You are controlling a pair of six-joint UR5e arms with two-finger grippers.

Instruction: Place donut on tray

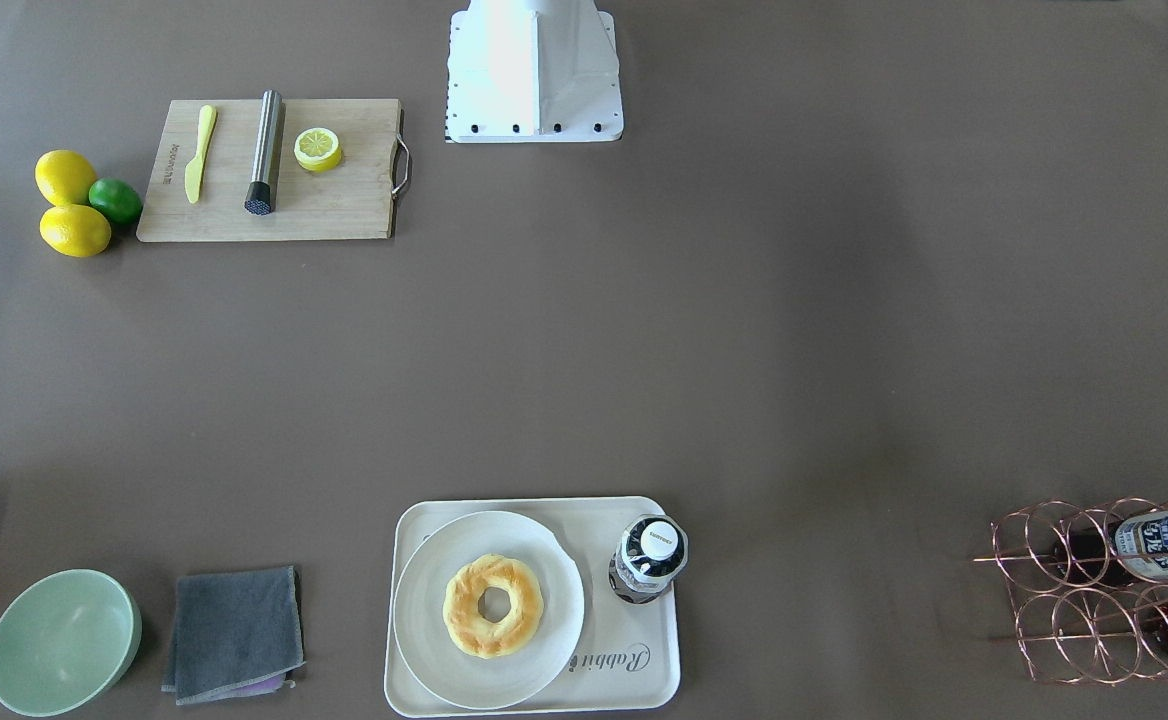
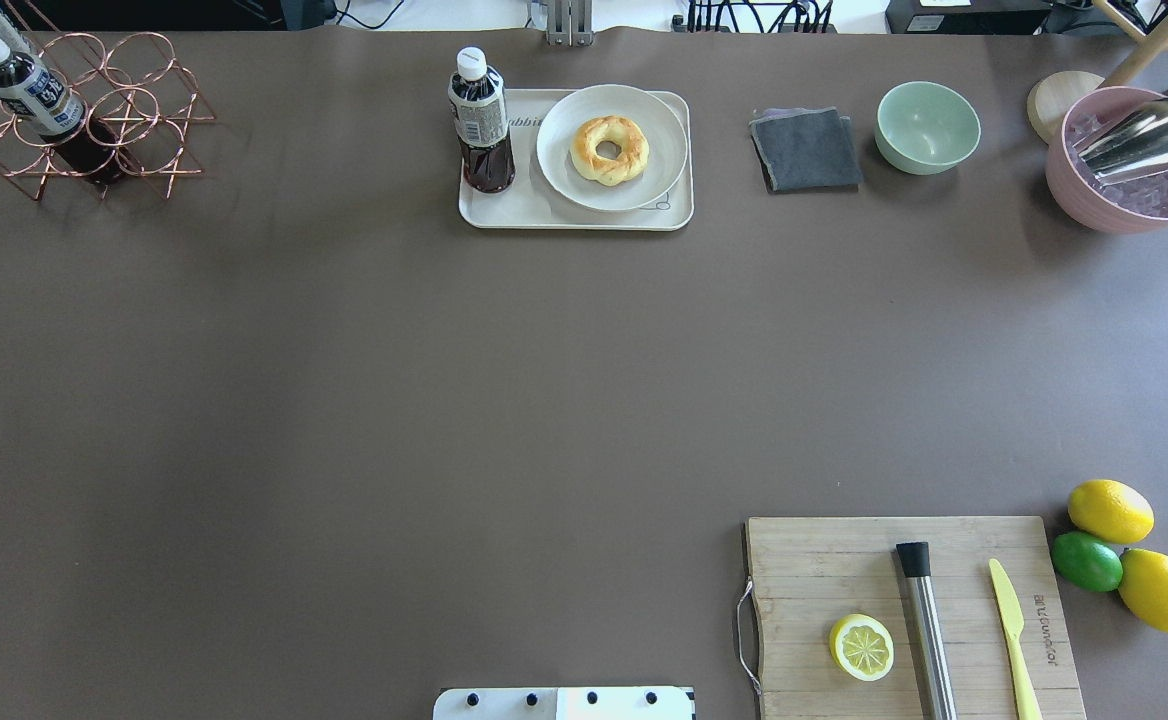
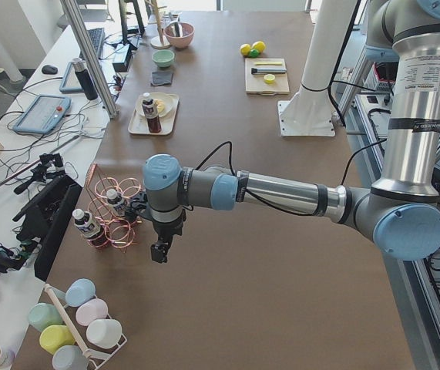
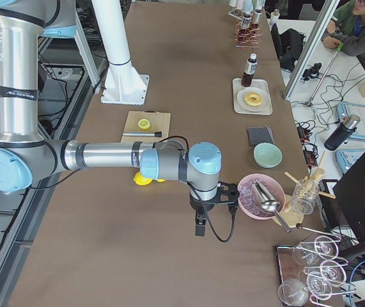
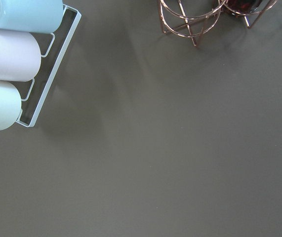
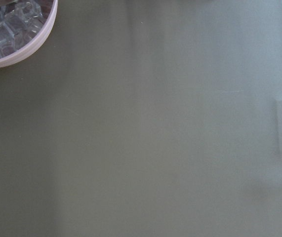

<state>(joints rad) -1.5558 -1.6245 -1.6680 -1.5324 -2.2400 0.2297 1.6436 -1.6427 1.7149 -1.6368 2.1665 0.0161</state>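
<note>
The donut (image 1: 468, 610), golden-yellow with browned patches, lies on a round white plate (image 1: 424, 630) that sits on the cream tray (image 1: 644, 690) at the operators' edge of the table. It also shows in the overhead view (image 2: 634, 158), where the tray (image 2: 504, 212) is at the far middle. A dark drink bottle (image 1: 647, 560) stands on the tray beside the plate. My left gripper (image 3: 158, 250) hangs over bare table near the copper rack, far from the tray. My right gripper (image 4: 199, 227) hangs near the pink ice bowl. I cannot tell whether either is open or shut.
A wooden cutting board (image 2: 844, 560) holds a lemon half (image 2: 861, 646), a metal rod and a yellow knife. Lemons and a lime (image 2: 1086, 560) lie beside it. A green bowl (image 2: 927, 126), a grey cloth (image 2: 804, 150), a pink ice bowl (image 2: 1134, 160) and a copper bottle rack (image 2: 64, 110) line the far edge.
</note>
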